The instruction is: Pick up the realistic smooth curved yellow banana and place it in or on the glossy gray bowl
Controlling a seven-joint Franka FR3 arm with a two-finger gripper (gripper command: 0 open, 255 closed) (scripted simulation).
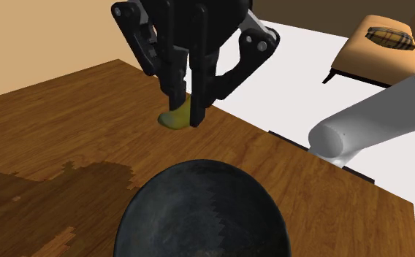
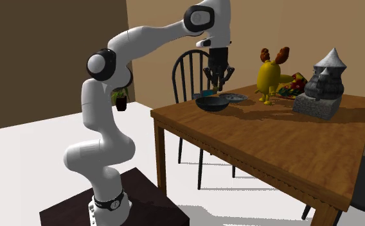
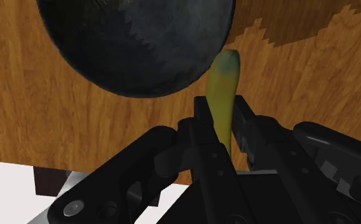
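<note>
A yellow-green banana point(image 1: 175, 116) hangs clasped between the black fingers of my gripper point(image 1: 188, 109), lifted above the wooden table point(image 1: 45, 124). In the wrist view the banana point(image 3: 224, 83) sticks out past the fingertips, its far end beside the rim of the dark glossy bowl point(image 3: 135, 38). The bowl point(image 1: 202, 215) sits on the table nearer the shoulder camera than the gripper. In the second exterior view my gripper point(image 2: 216, 81) hovers just above the bowl point(image 2: 212, 103) near the table's far corner.
A yellow toy figure point(image 2: 269, 76), a grey castle model point(image 2: 320, 90) and a plate point(image 2: 234, 97) stand on the table point(image 2: 284, 138) beyond the bowl. A wooden chair point(image 2: 191, 70) stands behind the table. An orange seat point(image 1: 378, 47) with a cushion is on the floor.
</note>
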